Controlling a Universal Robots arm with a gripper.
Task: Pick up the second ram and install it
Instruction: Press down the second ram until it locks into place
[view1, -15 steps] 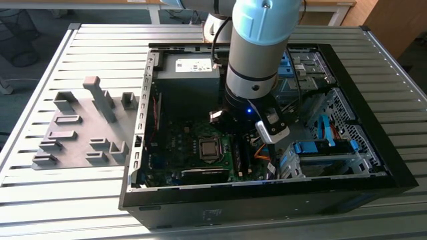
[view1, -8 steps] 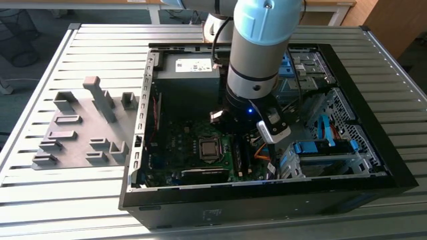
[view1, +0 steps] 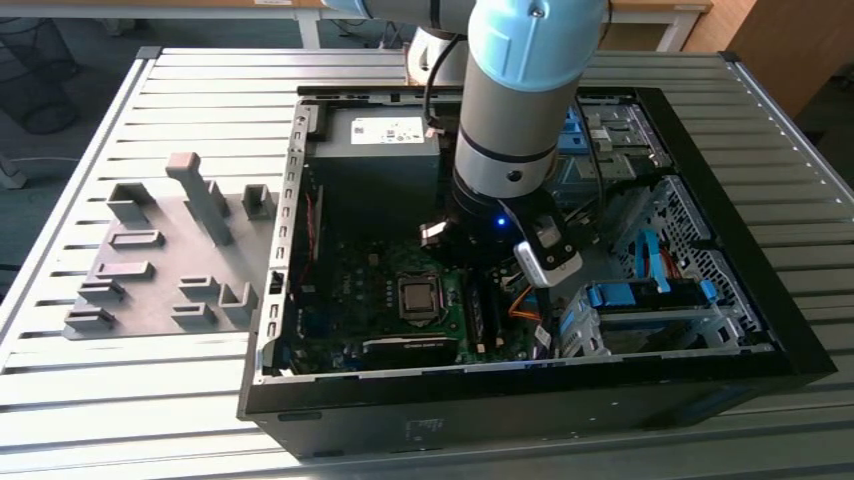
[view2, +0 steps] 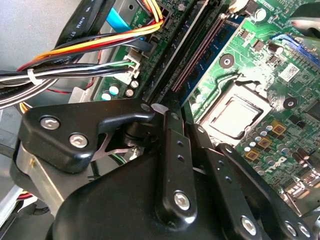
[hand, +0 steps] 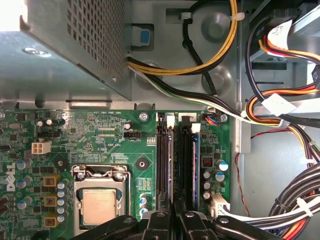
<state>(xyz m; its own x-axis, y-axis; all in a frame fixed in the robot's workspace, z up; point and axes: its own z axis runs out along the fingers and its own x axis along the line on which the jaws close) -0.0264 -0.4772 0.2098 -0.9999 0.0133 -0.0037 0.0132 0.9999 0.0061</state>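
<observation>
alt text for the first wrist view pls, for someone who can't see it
The gripper hangs over the motherboard's black memory slots, looking straight down into an open computer case. A bare processor sits beside the slots, with a perforated metal power supply and bundled cables around.

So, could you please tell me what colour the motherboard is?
Green motherboard, clearest in the first wrist view.

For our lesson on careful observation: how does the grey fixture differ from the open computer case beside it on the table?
The grey fixture is pale; the computer case is black. The fixture is a flat plate with upright blocks; the case is a deep open box holding a motherboard. The arm reaches into the case, not the fixture. Both rest on the slatted table.
</observation>
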